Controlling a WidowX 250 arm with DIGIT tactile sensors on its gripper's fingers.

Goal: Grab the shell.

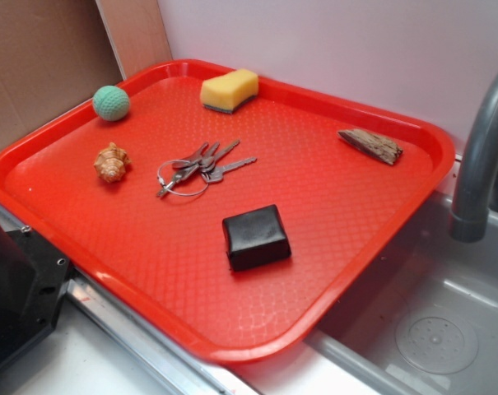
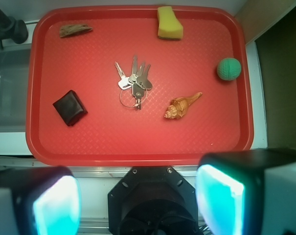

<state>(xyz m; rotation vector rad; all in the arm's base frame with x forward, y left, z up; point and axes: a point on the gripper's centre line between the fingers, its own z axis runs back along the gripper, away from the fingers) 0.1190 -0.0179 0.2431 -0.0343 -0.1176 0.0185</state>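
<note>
Looking at progress: nothing grabbed yet, the whole reach and grasp is left to do, far as I can tell.
Gripper (image 2: pixel 138 200): nearest thing in the wrist view, hanging high above the near edge of the tray, well apart from everything. Its two lit pads (image 2: pixel 57 208) stand wide apart with nothing between them, so it's released.
Tray (image 2: pixel 138 152): red, textured, sits next to a grey sink (image 1: pixel 446 329) with a faucet (image 1: pixel 479 164).
Black block (image 2: pixel 69 107): about 9 o'clock from tray centre in the wrist view.
Keys (image 2: pixel 133 81): on a ring, pretty much dead centre.
Shell (image 2: pixel 182 106): tan-orange spiral, lying on its side around 4 o'clock from the keys in the wrist view, near them but not touching. Open tray all around it, so I'd guess a clean approach.
Green ball (image 2: pixel 229 68): roughly 1 o'clock from the shell, apart from it.
Sponge (image 2: pixel 169 22): yellow, at the far rim, 12 o'clock-ish.
Wood piece (image 2: pixel 75 30): brown and splintery, far corner near 10 o'clock. Don't mix it up with the shell.
</note>
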